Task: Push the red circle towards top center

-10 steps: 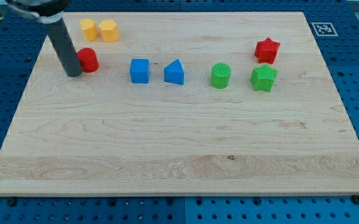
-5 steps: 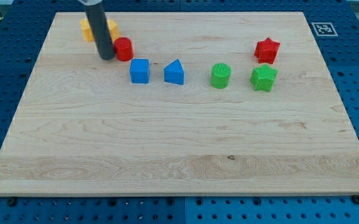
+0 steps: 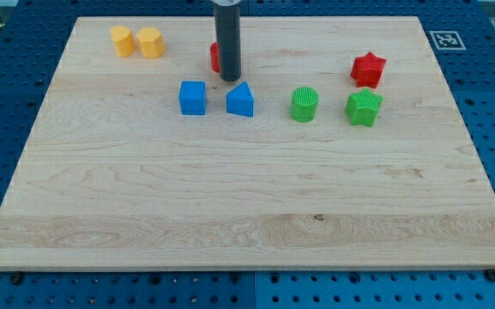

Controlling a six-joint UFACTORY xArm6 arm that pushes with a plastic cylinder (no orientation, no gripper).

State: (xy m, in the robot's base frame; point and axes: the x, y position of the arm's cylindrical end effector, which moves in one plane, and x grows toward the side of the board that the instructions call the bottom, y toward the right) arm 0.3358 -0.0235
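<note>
The red circle is near the view's top centre, mostly hidden behind my rod; only its left edge shows. My tip rests on the board just right of and below it, touching or nearly touching. The blue cube and the blue triangular block lie just below my tip.
Two yellow blocks sit at the view's top left. A green cylinder, a green star and a red star stand at the right. The wooden board has blue pegboard around it.
The rod has swept from the view's left to the top centre, and the red circle moved right and slightly up with it, now behind the rod.
</note>
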